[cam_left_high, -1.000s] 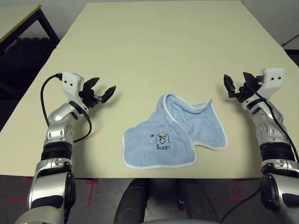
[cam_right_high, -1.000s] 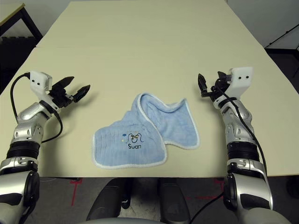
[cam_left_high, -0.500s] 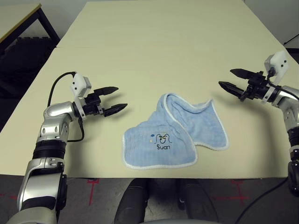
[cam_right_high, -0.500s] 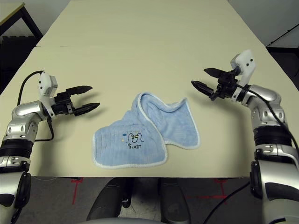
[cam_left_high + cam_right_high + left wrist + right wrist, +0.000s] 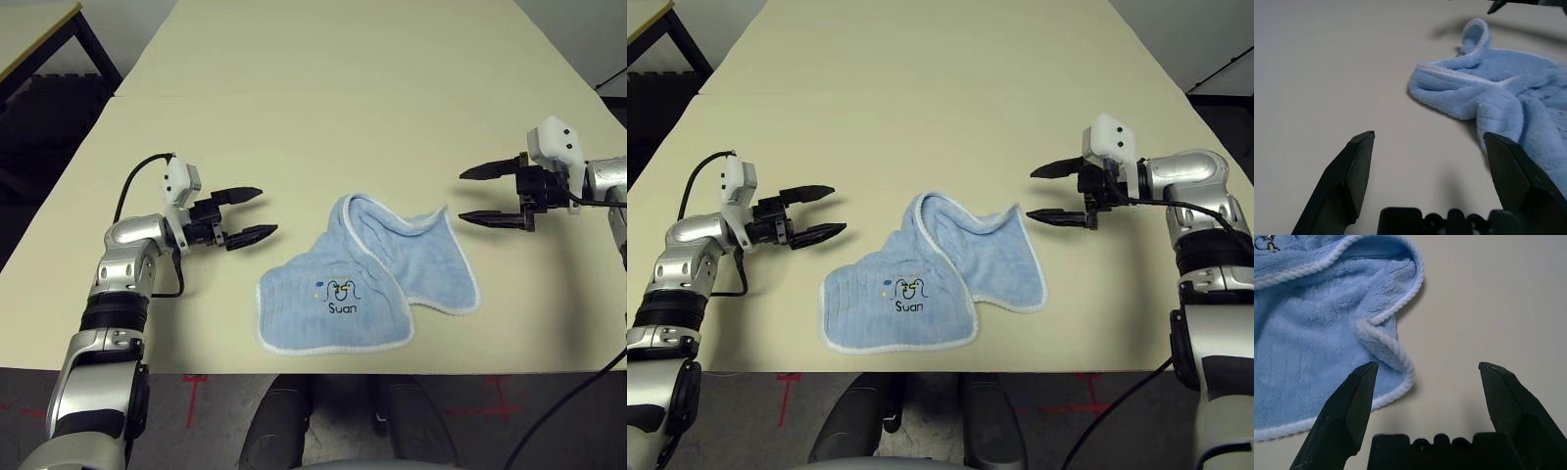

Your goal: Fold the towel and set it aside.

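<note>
Presently the towel [image 5: 367, 284] lies rumpled and only loosely doubled near the front edge of the tabletop [image 5: 323, 108], printed corner toward the robot; folding is judged not yet begun, and setting aside remains. Left gripper [image 5: 250, 213] and right gripper [image 5: 487, 195] flank it, jaws wide apart, holding and touching nothing.

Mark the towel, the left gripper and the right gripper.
towel [image 5: 338, 311], left eye view, flat part under the lettering.
left gripper [image 5: 262, 212], left eye view, between its open fingertips.
right gripper [image 5: 467, 194], left eye view, between its open fingertips.
</note>
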`<state>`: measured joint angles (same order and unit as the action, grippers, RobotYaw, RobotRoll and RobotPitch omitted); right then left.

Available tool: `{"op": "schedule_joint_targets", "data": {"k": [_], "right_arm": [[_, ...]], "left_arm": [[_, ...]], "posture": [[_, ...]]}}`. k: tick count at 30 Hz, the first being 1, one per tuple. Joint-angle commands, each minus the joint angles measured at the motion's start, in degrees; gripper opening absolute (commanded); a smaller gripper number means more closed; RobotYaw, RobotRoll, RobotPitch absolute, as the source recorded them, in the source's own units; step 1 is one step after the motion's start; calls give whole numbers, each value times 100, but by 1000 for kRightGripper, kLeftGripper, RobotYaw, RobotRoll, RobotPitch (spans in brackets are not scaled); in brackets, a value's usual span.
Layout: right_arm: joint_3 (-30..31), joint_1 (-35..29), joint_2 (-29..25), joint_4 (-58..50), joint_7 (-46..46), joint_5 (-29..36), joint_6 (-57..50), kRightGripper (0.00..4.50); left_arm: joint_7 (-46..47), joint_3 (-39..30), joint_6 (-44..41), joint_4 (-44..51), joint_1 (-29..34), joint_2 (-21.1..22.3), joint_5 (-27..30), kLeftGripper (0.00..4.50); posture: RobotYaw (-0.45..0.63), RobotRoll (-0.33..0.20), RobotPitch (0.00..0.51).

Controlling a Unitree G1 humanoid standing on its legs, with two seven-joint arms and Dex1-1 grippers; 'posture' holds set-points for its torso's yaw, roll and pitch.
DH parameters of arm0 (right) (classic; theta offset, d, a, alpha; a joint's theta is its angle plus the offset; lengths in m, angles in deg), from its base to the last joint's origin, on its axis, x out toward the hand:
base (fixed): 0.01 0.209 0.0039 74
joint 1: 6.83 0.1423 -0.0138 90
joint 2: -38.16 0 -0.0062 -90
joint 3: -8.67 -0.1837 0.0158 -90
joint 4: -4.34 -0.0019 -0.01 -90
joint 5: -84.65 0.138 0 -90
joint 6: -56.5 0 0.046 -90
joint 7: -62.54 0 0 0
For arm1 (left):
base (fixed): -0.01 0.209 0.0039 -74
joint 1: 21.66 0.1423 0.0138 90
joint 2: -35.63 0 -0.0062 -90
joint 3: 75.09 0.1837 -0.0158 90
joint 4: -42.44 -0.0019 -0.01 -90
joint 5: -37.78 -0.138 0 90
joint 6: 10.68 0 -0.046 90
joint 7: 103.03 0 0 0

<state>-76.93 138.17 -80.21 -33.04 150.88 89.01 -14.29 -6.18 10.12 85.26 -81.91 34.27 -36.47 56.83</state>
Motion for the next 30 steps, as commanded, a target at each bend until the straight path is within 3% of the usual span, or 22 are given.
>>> {"op": "schedule_joint_targets", "data": {"k": [1, 9, 17, 20, 30], "right_arm": [[204, 180, 75, 356, 127, -265, 479, 4461], [417, 556, 331, 923, 179, -646, 1152, 4461], [430, 621, 613, 1115, -45, -739, 1492, 4461], [494, 547, 651, 1105, 28, -799, 1523, 3870], [417, 622, 610, 1121, 233, -776, 1666, 25]], "left_arm": [[-367, 154, 372, -232, -47, 38, -79, 4492], [-642, 260, 903, -601, -201, 98, -215, 4492], [-432, 254, 659, -474, -187, 107, -203, 4492], [-401, 257, 539, -340, -106, 126, -180, 4500], [-273, 231, 355, -128, -42, 134, -146, 4500]], "posture": [[-8, 0, 193], [3, 0, 191], [20, 0, 189], [25, 0, 189], [30, 0, 187]]}}
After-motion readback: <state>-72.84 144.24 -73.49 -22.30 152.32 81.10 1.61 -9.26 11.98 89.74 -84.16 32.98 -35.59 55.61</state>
